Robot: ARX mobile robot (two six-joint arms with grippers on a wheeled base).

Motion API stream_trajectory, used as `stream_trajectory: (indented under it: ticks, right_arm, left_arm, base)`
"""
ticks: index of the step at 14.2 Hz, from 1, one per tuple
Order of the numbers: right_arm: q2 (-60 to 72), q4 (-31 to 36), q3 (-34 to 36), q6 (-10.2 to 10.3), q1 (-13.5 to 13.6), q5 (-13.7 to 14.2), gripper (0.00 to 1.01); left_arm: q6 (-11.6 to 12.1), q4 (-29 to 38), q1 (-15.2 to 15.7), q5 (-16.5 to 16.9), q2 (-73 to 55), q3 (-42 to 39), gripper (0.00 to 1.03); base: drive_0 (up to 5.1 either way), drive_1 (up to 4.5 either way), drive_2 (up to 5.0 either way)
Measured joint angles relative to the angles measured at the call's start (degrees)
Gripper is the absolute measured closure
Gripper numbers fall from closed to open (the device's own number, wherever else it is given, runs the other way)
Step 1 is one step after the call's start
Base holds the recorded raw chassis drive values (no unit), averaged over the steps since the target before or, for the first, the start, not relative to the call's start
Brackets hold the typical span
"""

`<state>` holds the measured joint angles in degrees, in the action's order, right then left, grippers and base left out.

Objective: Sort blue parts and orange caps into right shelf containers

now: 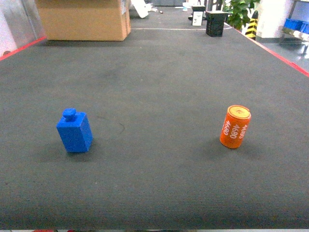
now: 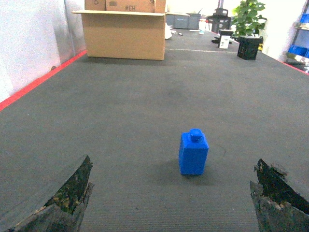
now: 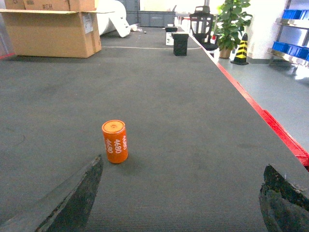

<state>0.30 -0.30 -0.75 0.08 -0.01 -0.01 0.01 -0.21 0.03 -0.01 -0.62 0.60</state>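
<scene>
My left claw (image 2: pixel 171 200) stands wide open, its two worn dark fingers (image 2: pixel 65 198) at the bottom corners of the left wrist view, nothing between them. My right claw (image 3: pixel 181 200) is spread just as wide in its own wrist view, also empty. Neither claw shows in the head view.

The blue part (image 1: pixel 75 131) stands upright on the dark ribbed counter (image 1: pixel 159 82), left of centre from the head camera; from the left wrist it sits ahead of the open fingers, slightly right of the middle, apart from both, with a small round knob on top. The orange cylinder (image 1: pixel 235 126) stands upright on the right of the counter, well apart from the blue part. Like the head view, the right wrist view lets me read its white "4680" print cleanly; there it stands ahead of the left-hand finger, not touching it.

A cardboard box (image 1: pixel 84 19) sits at the far left end. The right wrist view shows a shelf with blue containers (image 3: pixel 292 47) beyond the counter's red edge, a potted plant (image 3: pixel 231 21) and a striped cone (image 3: pixel 240 48).
</scene>
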Motion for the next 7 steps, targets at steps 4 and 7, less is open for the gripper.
stream_trajectory:
  ticks: [4, 7]
  right_arm:
    - [0.0, 0.0, 0.0, 0.0, 0.0, 0.0, 0.03]
    - [0.0, 0.0, 0.0, 0.0, 0.0, 0.0, 0.03]
  left_arm:
    - [0.0, 0.0, 0.0, 0.0, 0.0, 0.0, 0.05]
    - [0.0, 0.0, 0.0, 0.0, 0.0, 0.0, 0.05]
  base:
    - [0.0, 0.0, 0.0]
    - [0.0, 0.0, 0.0]
